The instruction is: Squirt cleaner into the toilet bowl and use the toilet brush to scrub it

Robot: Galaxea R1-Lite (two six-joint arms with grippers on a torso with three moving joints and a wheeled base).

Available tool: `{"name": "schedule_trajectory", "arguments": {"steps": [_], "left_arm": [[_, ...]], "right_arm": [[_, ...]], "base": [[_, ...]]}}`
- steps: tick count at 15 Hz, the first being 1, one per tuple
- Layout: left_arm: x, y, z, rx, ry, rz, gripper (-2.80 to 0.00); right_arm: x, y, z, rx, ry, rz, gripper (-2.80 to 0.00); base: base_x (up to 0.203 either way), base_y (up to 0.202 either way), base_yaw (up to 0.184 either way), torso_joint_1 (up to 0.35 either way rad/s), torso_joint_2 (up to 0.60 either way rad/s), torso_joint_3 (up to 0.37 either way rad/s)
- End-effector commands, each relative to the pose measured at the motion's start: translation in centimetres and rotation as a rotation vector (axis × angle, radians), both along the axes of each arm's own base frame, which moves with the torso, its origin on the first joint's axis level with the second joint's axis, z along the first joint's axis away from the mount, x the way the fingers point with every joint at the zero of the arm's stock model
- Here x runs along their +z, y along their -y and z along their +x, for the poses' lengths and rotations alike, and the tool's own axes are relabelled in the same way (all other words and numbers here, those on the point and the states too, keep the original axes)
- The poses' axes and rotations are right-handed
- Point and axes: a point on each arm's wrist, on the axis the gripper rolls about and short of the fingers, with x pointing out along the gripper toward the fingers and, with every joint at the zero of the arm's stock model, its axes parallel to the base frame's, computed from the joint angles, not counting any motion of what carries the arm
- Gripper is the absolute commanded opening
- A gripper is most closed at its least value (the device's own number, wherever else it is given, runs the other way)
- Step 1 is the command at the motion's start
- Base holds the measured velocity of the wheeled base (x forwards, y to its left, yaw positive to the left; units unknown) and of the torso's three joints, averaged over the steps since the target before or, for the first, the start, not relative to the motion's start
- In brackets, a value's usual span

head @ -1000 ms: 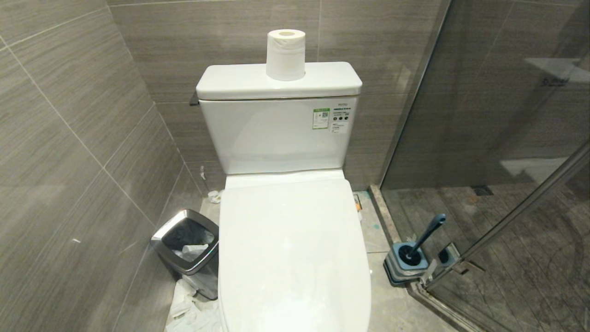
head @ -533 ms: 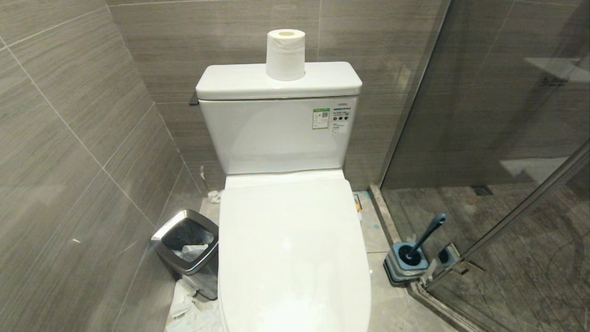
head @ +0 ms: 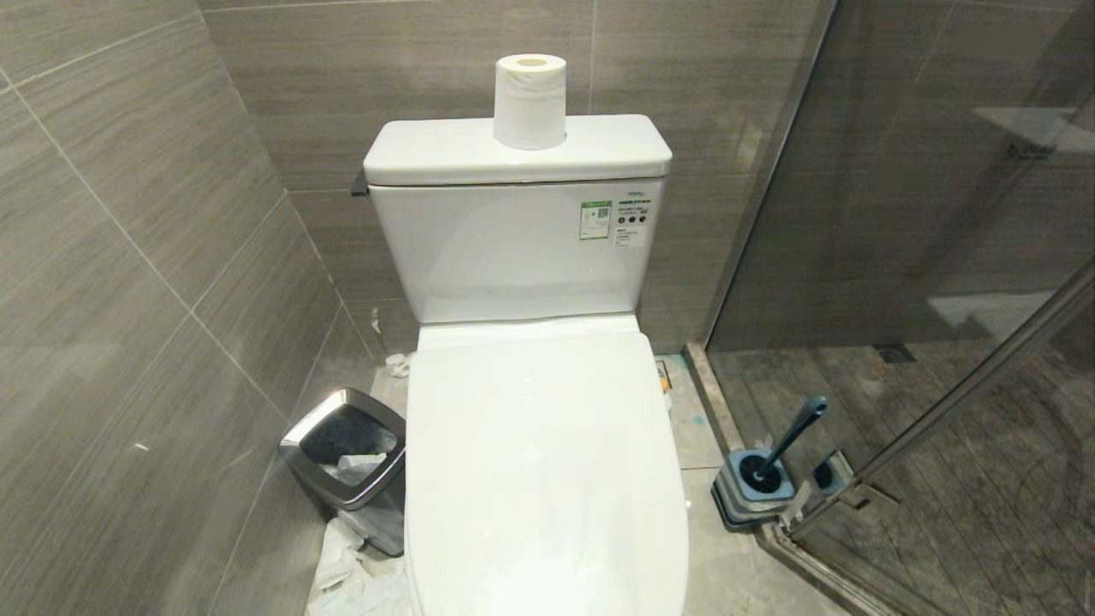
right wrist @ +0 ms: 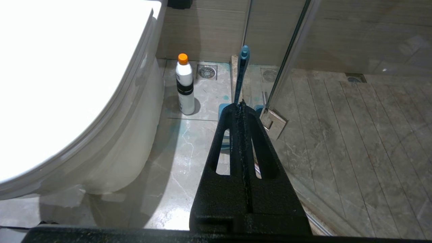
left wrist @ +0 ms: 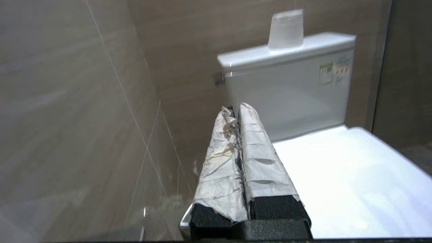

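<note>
Lifting the lid comes first, I judge: the toilet bowl is covered. Left of the toilet, a steel bin stands lower than my left gripper, clenched on nothing beside the lid. Right of the toilet stand a white bottle, probably the cleaner, and the toilet brush in its holder; my right gripper, clenched empty, points at it.

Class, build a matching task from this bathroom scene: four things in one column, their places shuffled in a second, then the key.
1. white paper roll
2. dark teal toilet brush
3. square steel waste bin
4. white orange-capped bottle

A. in its holder by the glass shower door
B. on the cistern lid
C. on the floor between toilet and brush
D. against the left wall

Pairs: 1-B, 2-A, 3-D, 4-C
</note>
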Motion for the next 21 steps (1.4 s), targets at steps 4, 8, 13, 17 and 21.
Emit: {"name": "schedule_trajectory", "arguments": {"steps": [4, 8, 13, 17, 21], "left_arm": [[-5.7, -0.1, 3.3, 0.030, -0.171, -0.009, -2.80], [-7.2, -0.1, 3.9, 0.030, -0.266, -0.009, -2.80], [-9.4, -0.2, 4.1, 0.079, -0.487, -0.013, -2.80], [-9.6, -0.2, 4.1, 0.075, -0.503, -0.008, -2.80], [-9.6, -0.1, 4.1, 0.055, -0.507, -0.033, -2.80]], "right_arm": [[0.0, 0.0, 0.0, 0.001, 0.001, 0.000, -2.80], [0.0, 0.0, 0.0, 0.001, -0.001, 0.000, -2.80], [0.0, 0.0, 0.0, 0.001, -0.001, 0.000, -2.80], [0.0, 0.0, 0.0, 0.001, -0.001, 0.000, -2.80], [0.0, 0.0, 0.0, 0.001, 0.000, 0.000, -2.80]], "base": [[0.000, 0.000, 0.000, 0.000, 0.00, 0.000], [0.000, 0.000, 0.000, 0.000, 0.00, 0.000], [0.000, 0.000, 0.000, 0.000, 0.00, 0.000], [0.000, 0.000, 0.000, 0.000, 0.00, 0.000], [0.000, 0.000, 0.000, 0.000, 0.00, 0.000]]}}
